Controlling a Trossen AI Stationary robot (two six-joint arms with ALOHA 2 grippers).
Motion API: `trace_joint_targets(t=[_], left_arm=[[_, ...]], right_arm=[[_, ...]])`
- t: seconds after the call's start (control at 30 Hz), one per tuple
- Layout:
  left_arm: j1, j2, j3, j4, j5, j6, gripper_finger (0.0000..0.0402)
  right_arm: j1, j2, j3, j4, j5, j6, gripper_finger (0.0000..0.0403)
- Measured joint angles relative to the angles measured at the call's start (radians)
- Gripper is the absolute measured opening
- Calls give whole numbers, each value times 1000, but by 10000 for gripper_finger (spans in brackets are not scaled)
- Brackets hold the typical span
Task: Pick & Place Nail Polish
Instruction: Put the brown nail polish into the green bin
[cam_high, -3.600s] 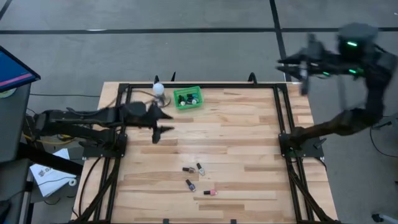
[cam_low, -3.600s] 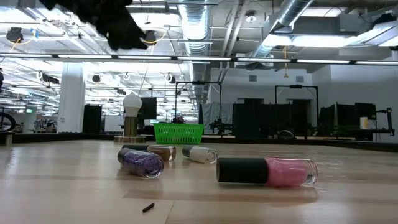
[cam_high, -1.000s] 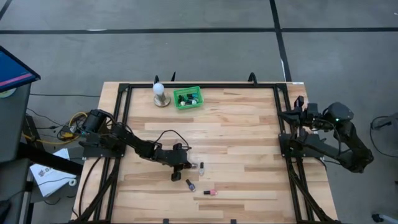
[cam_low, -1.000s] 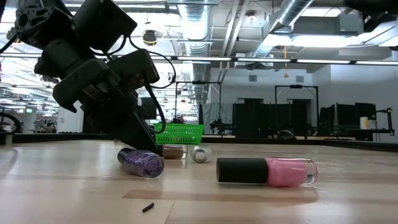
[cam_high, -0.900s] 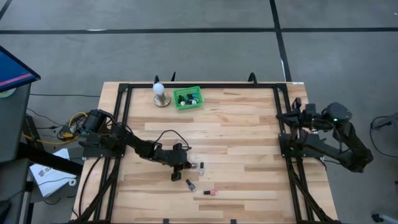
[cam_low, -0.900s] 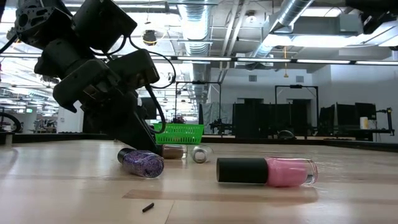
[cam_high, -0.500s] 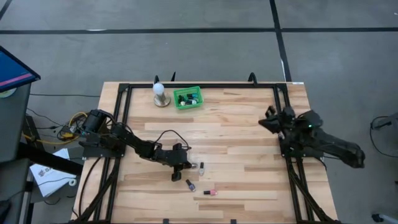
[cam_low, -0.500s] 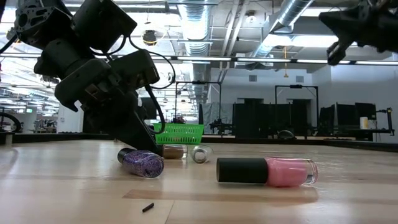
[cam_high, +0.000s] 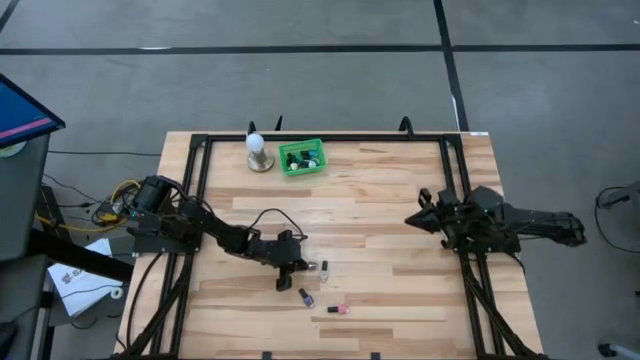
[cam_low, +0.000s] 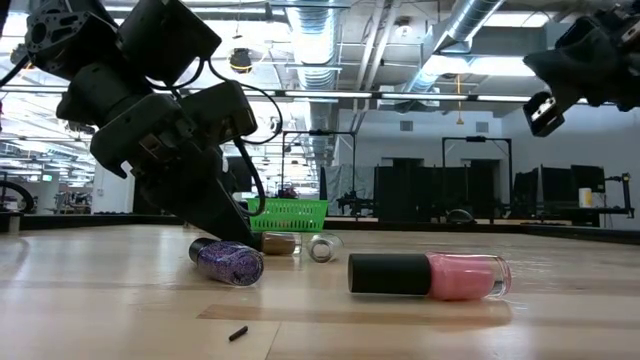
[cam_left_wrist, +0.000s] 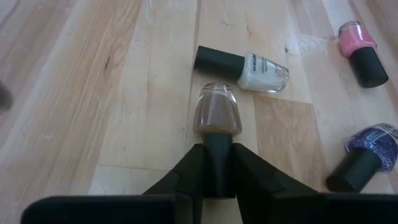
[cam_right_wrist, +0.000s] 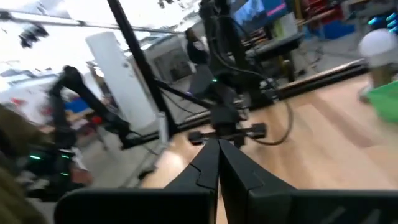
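Note:
Four nail polish bottles lie on their sides on the wood near the table's front middle: a brown one (cam_left_wrist: 217, 112), a white one (cam_left_wrist: 249, 64), a pink one (cam_left_wrist: 359, 53) and a purple glitter one (cam_left_wrist: 367, 152). My left gripper (cam_high: 297, 267) is low over the table and shut on the brown bottle. A green basket (cam_high: 302, 157) at the far edge holds more bottles. My right gripper (cam_high: 410, 220) hangs shut and empty above the table's right part, far from the bottles. My left gripper pinches the brown bottle's dark cap (cam_left_wrist: 217, 155) between its two fingers. The fingers come slanting down from the table's left and run along the bottle, one on each side of the cap. The bottle's glass body (cam_low: 280, 243) lies on the wood, pointing away from the gripper.
A white bulb-shaped thing on a round base (cam_high: 258, 150) stands left of the basket. A black frame (cam_high: 448, 180) rims the table. A small dark chip (cam_low: 238, 333) lies near the front edge. Bare wood spans the table's middle and right.
My right arm has swung from the table's far right corner toward the left and the near edge and now reaches over the table's right part, its fingers having shut. My left gripper has come down to the brown bottle, and the pink and purple bottles have kept still.

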Motion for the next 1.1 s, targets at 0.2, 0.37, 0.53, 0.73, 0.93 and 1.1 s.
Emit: trace_joint_targets(t=[0.2, 0.37, 0.53, 0.73, 0.93, 1.1], left_arm=[[8, 0, 0, 2, 15, 0, 56], [8, 0, 0, 10, 14, -22, 56], [8, 1, 0, 13, 10, -25, 52], [16, -22, -1, 3, 10, -25, 52], [58, -118, -6, -104, -14, -13, 52], [131, -241, -4, -180, -33, 41, 52]], right_arm=[[-10, 20, 0, -28, 38, -120, 0], [-10, 32, 0, -26, 36, -163, 0], [-24, 33, 0, -27, 37, -163, 0], [-22, 33, -1, -26, 36, -160, 0], [-23, 34, -1, -26, 36, -160, 0], [-23, 34, -2, -26, 36, -160, 0]])
